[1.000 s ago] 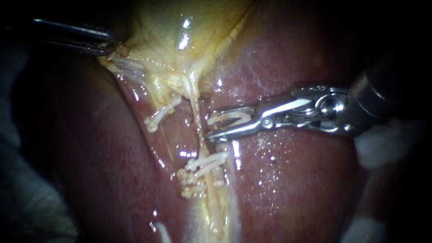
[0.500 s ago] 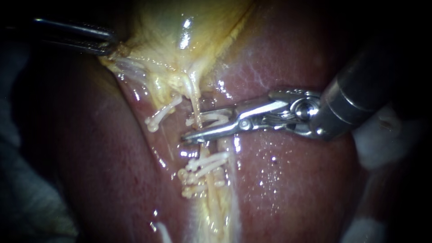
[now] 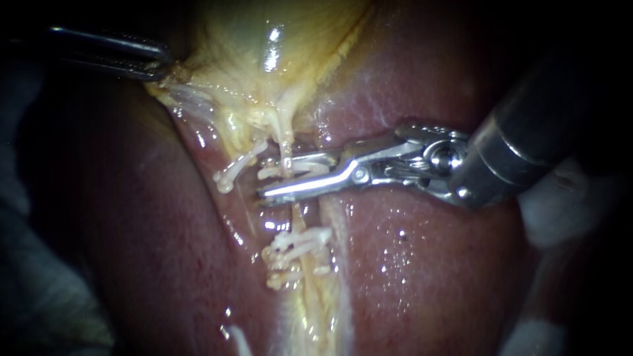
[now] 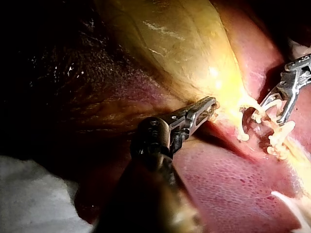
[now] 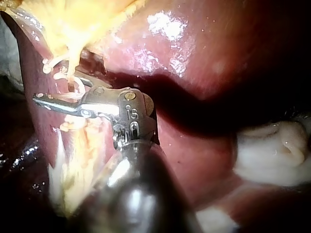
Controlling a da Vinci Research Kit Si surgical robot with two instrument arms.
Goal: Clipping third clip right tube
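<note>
White clip (image 3: 271,173) rides in the end effector of the right instrument (image 3: 277,177), astride the right tube (image 3: 287,148). The left instrument (image 3: 161,69) clamps gallbladder (image 3: 264,33) at ten o'clock. Get both tips past, square, then squeeze.

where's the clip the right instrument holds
Endoscope view, centre: the held clip rides in the right instrument, straddling the right tube, above the clip cluster and right of the lone clip.

1. Liver (image 3: 435,277): dark red, wet and glinting, fills most of the endoscope view.
2. Gallbladder (image 3: 264,39): pale yellow and glossy, lies on the liver's upper part and narrows downward.
3. White gauze (image 3: 560,211): bunched against the liver's right edge, with more lying dim at lower left.
4. Yellowish strip of tissue (image 3: 316,316): runs down the liver's middle.
</note>
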